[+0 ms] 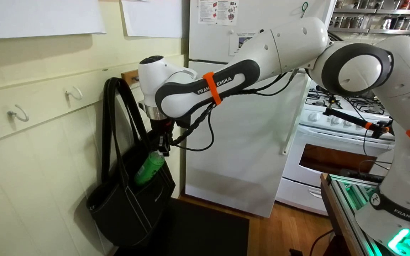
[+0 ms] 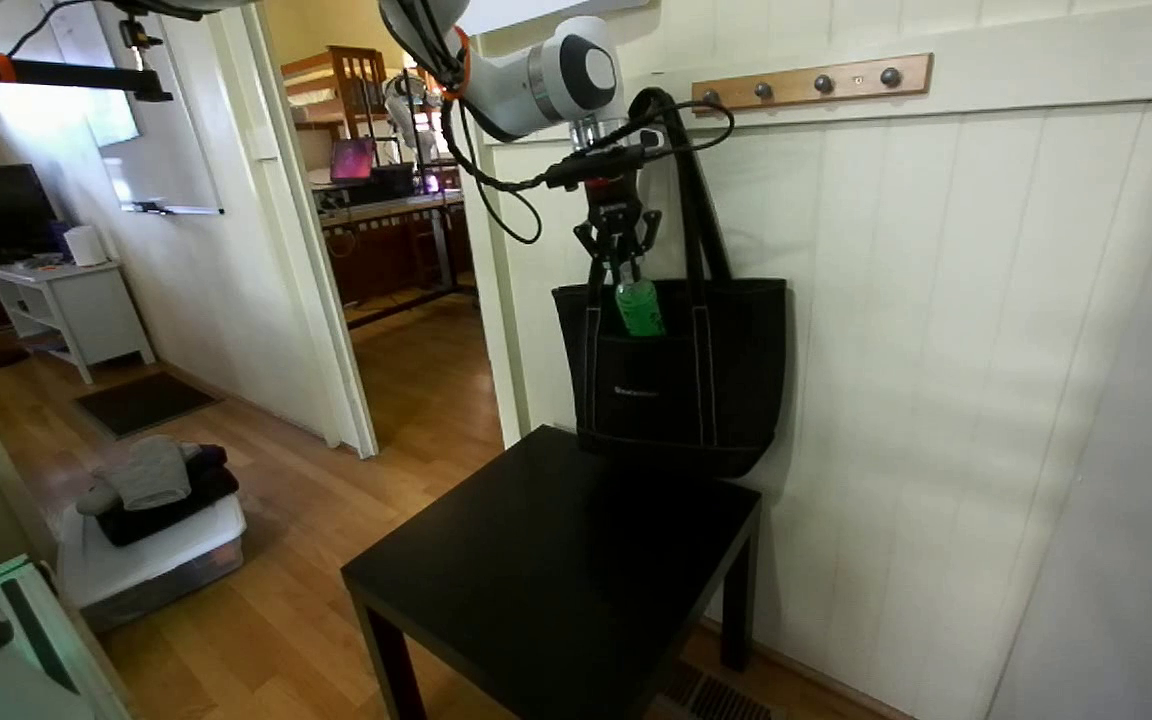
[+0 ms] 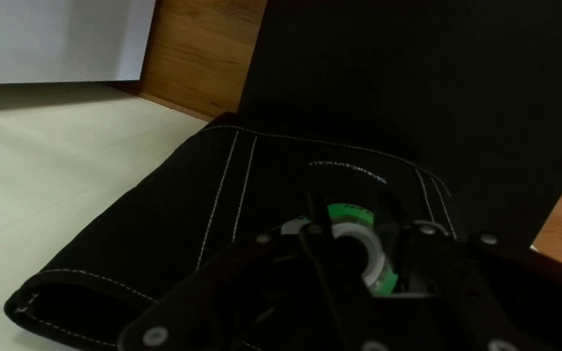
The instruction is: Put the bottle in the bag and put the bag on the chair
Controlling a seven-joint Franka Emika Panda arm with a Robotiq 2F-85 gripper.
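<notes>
The green bottle (image 1: 150, 168) (image 2: 639, 308) is tilted at the front of the black bag's opening; its white neck shows from above in the wrist view (image 3: 351, 212). My gripper (image 1: 162, 151) (image 2: 623, 268) (image 3: 354, 234) is shut on the bottle's top end, pointing down. I cannot tell whether the bottle's lower end is inside the bag or a front pocket. The black bag (image 1: 130, 209) (image 2: 746, 380) (image 3: 164, 224) hangs by its handles against the wall. The black chair (image 2: 546, 570) (image 1: 212, 227) (image 3: 432, 63) stands below it; I cannot tell whether they touch.
A wooden hook rack (image 2: 811, 85) and white hooks (image 1: 73, 93) are on the wall by the bag. A white fridge (image 1: 233, 142) and a stove (image 1: 333, 149) stand behind the arm. A storage box (image 2: 151, 560) with folded clothes is on the floor.
</notes>
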